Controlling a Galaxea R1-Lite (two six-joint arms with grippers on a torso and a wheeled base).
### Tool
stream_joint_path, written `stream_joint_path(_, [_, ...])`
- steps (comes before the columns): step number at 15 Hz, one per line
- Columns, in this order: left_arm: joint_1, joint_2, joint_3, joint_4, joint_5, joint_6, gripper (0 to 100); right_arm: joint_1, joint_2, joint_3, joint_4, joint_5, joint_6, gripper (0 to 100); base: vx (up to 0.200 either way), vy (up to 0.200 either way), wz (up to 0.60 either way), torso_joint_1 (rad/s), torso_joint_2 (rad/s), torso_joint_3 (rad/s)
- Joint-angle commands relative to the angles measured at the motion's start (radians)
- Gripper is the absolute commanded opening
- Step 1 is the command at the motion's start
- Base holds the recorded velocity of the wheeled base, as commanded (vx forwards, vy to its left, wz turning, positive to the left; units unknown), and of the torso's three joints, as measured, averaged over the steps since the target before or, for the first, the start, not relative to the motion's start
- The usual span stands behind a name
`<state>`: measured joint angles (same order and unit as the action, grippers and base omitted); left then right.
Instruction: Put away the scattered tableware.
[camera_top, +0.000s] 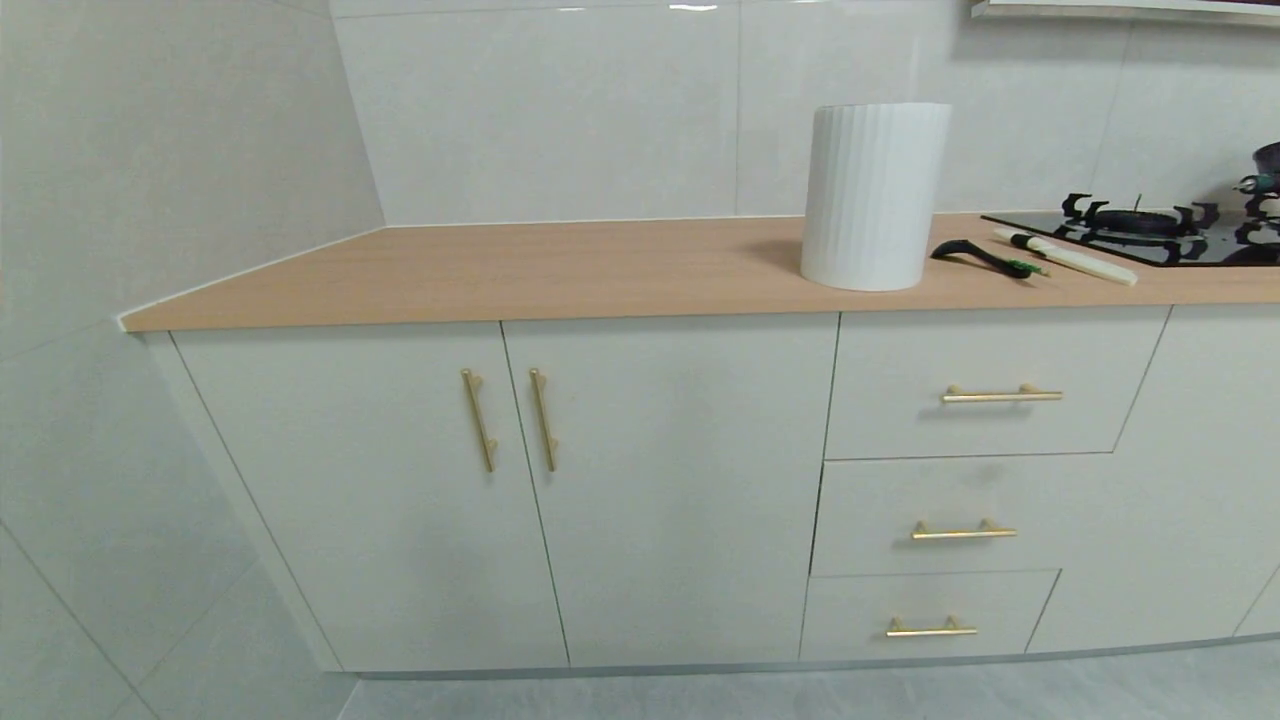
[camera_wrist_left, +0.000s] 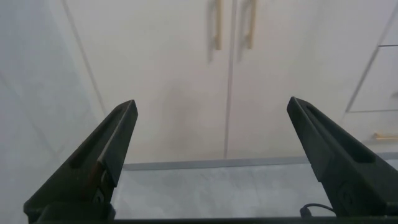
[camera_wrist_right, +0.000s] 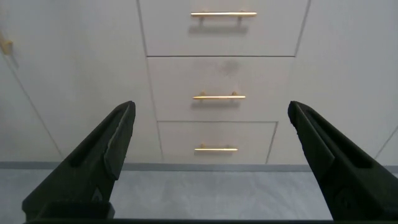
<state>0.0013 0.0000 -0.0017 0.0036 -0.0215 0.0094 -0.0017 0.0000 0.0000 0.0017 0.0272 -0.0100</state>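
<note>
Low at the left, your left end effector (camera_wrist_left: 211, 104) hung released, fingers spread wide with nothing between them, facing the pair of cupboard doors (camera_wrist_left: 230, 74) just above the floor (camera_wrist_left: 217, 186).

Moving right along the counter (camera_top: 560, 270), a tall white ribbed container (camera_top: 872, 195) stood upright. Just beside it, on its right, lay the tableware: a black utensil (camera_top: 985, 257) with a green end, then a pale utensil (camera_top: 1065, 256) with a dark band. Both lay flat, nearly parallel, their long axes running from back-left to front-right. You could not tell whether the two touched. Beyond them sat the hob (camera_top: 1140, 235).

Your right end effector (camera_wrist_right: 211, 106) was likewise released and empty, pointed at the stack of three drawers (camera_wrist_right: 221, 87).

The relation that mattered was height. The tableware lay on top of the counter, well above both end effectors, which looked at cabinet fronts near the floor. It sat over the drawers, so your right arm was probably the nearer one. A grasp would likely close across each utensil's long axis, not along it.

The head view gave you the counter top, the utensils and the container that may receive them. The wrist views gave you what the head view did not: the spread of each pair of fingers, and which cabinet front each arm faced.
</note>
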Motion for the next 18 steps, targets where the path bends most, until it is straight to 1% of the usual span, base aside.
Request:
stream_joint_path(1, [0.0,0.0,0.0,-0.001,0.0,0.0,100,0.0,0.002,0.0,0.0,0.0,-0.001,100,0.0,-0.2,0.0,-0.002,0.02,0.007])
stream_joint_path(9, [0.0,0.0,0.0,-0.001,0.0,0.0,100,0.0,0.0,0.0,0.0,0.0,0.002,100,0.0,-0.2,0.0,0.004,0.01,0.002])
stream_joint_path(16, [0.0,0.0,0.0,-0.001,0.0,-0.002,100,0.0,0.0,0.0,0.0,0.0,0.002,100,0.0,0.0,0.0,0.0,0.0,0.0])
stream_joint_path(18, [0.0,0.0,0.0,-0.001,0.0,-0.002,100,0.0,0.0,0.0,0.0,0.0,0.004,100,0.2,0.0,0.0,0.0,0.0,0.0])
